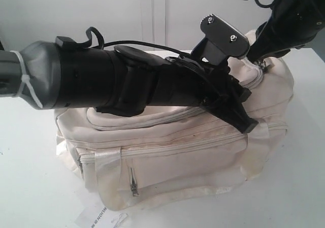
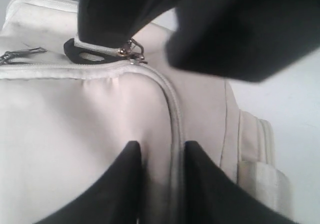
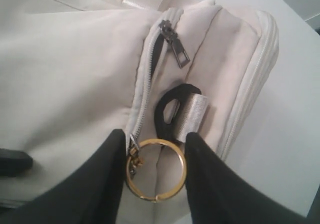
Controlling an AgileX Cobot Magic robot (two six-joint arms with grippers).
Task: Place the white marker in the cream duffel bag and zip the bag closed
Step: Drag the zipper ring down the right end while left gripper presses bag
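1. Judging by the closed flap, the white marker is probably inside the cream duffel bag (image 1: 177,157); it shows in no view.
2. The top zip (image 3: 142,84) looks shut along nearly all its run, with a short dark gap showing at the bag's end, so the last pull is left.
3. The right tool (image 3: 156,134), part-open, clasps the gold ring (image 3: 150,197) on the slider.
4. The left tool (image 2: 162,146), jaws apart, presses astride the zip, gripping nothing I can make out.
5. The bag sits mid-surface (image 1: 30,152), which is white; a paper tag (image 1: 99,215) lies by its near edge, and a pale wall (image 1: 76,14) stands behind.
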